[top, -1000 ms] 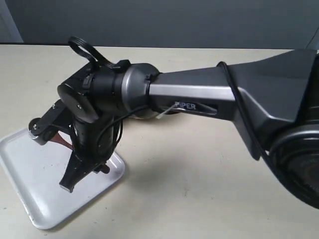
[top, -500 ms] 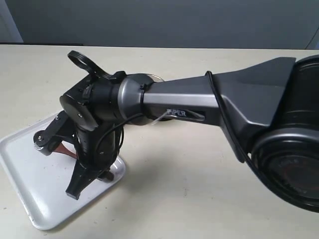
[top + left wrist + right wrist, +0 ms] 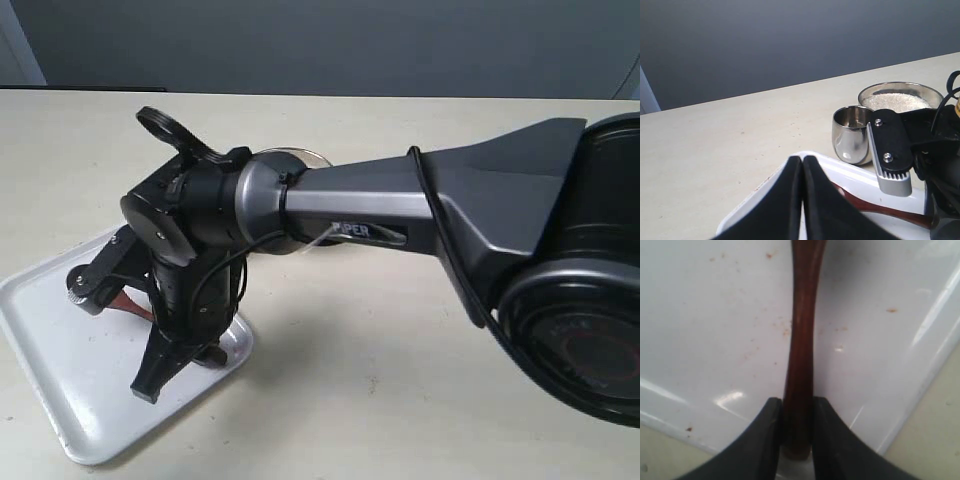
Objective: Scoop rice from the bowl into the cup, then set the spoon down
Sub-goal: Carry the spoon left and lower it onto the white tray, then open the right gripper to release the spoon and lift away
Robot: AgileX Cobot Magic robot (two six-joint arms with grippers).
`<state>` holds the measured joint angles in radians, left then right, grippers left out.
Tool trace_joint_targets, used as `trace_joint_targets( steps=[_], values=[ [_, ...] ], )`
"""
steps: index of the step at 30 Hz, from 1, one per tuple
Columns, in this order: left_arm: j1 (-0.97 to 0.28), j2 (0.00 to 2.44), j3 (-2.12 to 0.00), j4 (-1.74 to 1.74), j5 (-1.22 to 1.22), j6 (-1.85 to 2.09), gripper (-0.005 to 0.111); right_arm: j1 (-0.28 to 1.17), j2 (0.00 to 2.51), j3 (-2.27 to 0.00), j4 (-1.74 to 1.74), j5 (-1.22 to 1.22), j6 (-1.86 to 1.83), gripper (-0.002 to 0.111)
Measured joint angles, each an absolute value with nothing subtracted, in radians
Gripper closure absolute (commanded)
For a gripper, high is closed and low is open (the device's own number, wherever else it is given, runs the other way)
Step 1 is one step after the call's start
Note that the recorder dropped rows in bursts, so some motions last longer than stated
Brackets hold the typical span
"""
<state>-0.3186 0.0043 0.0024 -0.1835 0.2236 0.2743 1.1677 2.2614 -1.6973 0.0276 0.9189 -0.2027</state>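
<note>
My right gripper (image 3: 178,362) reaches across to the white tray (image 3: 60,405) and is shut on the spoon (image 3: 127,301). In the right wrist view the dark reddish-brown handle (image 3: 802,340) runs out from between the fingers (image 3: 769,440), close over the tray (image 3: 705,330). The left wrist view shows the spoon (image 3: 880,210) lying low along the tray (image 3: 840,157); whether it touches, I cannot tell. Beyond the tray stand the small steel cup (image 3: 852,134) and the metal bowl (image 3: 932,94) heaped with white rice (image 3: 895,101). My left gripper (image 3: 802,161) is shut on nothing, near the tray's edge.
The right arm's grey forearm (image 3: 400,205) spans the table and hides most of the bowl (image 3: 290,155) in the exterior view; the cup is hidden there. Beige tabletop (image 3: 350,380) surrounds the tray. A dark wall (image 3: 790,40) stands behind the table.
The right gripper with the spoon shifted slightly right and down over the tray a second ago, and has barely moved in the last half second.
</note>
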Motion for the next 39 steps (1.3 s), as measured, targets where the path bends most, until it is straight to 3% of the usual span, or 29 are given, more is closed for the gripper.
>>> trace_joint_targets(
  steps=[6, 9, 12, 15, 21, 27, 39],
  values=[
    [-0.319, 0.004, 0.002, -0.184, 0.224, 0.274, 0.106, 1.168, 2.261, -1.697, 0.030, 0.919, -0.203, 0.107],
    [-0.319, 0.004, 0.002, -0.184, 0.224, 0.274, 0.106, 1.168, 2.261, -1.697, 0.030, 0.919, -0.203, 0.094],
    [-0.319, 0.004, 0.002, -0.184, 0.224, 0.274, 0.106, 1.168, 2.261, -1.697, 0.030, 0.919, -0.203, 0.073],
    [-0.319, 0.004, 0.002, -0.184, 0.224, 0.274, 0.106, 1.168, 2.261, -1.697, 0.030, 0.919, -0.203, 0.065],
    [-0.319, 0.004, 0.002, -0.184, 0.224, 0.274, 0.106, 1.168, 2.261, -1.697, 0.030, 0.923, -0.203, 0.072],
    [-0.319, 0.004, 0.002, -0.184, 0.224, 0.274, 0.106, 1.168, 2.205, -1.697, 0.031, 1.010, -0.203, 0.108],
    [-0.319, 0.004, 0.002, -0.184, 0.224, 0.274, 0.106, 1.168, 1.839, -1.697, 0.076, 1.158, -0.196, 0.108]
  ],
)
